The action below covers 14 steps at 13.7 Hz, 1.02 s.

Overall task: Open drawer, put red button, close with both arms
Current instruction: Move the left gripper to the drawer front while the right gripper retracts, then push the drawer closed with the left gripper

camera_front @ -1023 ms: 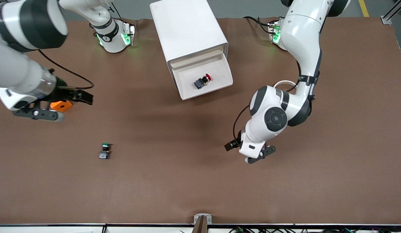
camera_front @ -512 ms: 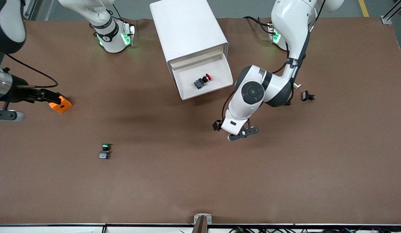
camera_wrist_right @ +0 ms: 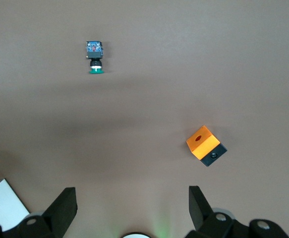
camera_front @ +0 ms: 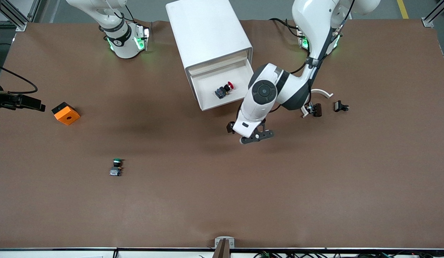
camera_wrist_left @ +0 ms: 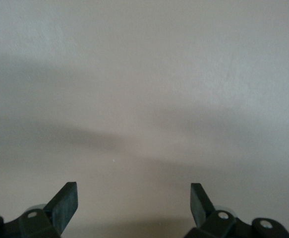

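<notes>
left arm: bent low over the desk (camera_front: 315, 186) by the open drawer (camera_front: 225, 87), left gripper (camera_wrist_left: 133, 208) spread wide, empty
right arm: mostly cut off at the desk's edge, right gripper (camera_wrist_right: 133, 208) wide apart, holding nothing
red button (camera_front: 224, 89): lay inside the drawer
</notes>
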Tool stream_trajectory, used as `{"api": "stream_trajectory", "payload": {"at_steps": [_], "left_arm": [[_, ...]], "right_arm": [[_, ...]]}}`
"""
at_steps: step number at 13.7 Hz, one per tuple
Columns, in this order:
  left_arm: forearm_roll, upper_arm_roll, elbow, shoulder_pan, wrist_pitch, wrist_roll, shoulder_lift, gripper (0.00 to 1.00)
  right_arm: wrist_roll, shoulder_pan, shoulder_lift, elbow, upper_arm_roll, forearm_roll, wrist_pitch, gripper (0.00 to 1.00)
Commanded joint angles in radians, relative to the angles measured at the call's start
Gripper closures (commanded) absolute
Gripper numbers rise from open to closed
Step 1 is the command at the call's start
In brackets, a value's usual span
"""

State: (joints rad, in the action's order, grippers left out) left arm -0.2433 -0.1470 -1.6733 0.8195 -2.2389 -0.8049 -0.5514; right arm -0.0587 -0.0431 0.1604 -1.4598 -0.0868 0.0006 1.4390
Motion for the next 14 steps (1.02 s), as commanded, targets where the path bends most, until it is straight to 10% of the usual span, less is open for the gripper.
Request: {"api": "stream_trajectory", "payload": {"at_steps": [1,14], "left_arm": [[0.022,-0.003,-0.042,0.044,0.027,-0.03,0.042,0.0],[0.022,0.125,-0.062,0.064,0.196,-0.085,0.079,0.0]], "right_arm": [[-0.009,-0.03,-0.007,0.056,0.016,-0.008,-0.043,0.0],[-0.004,-0.024,-0.152,-0.023,0.019,-0.007,-0.071,0.0]]}}
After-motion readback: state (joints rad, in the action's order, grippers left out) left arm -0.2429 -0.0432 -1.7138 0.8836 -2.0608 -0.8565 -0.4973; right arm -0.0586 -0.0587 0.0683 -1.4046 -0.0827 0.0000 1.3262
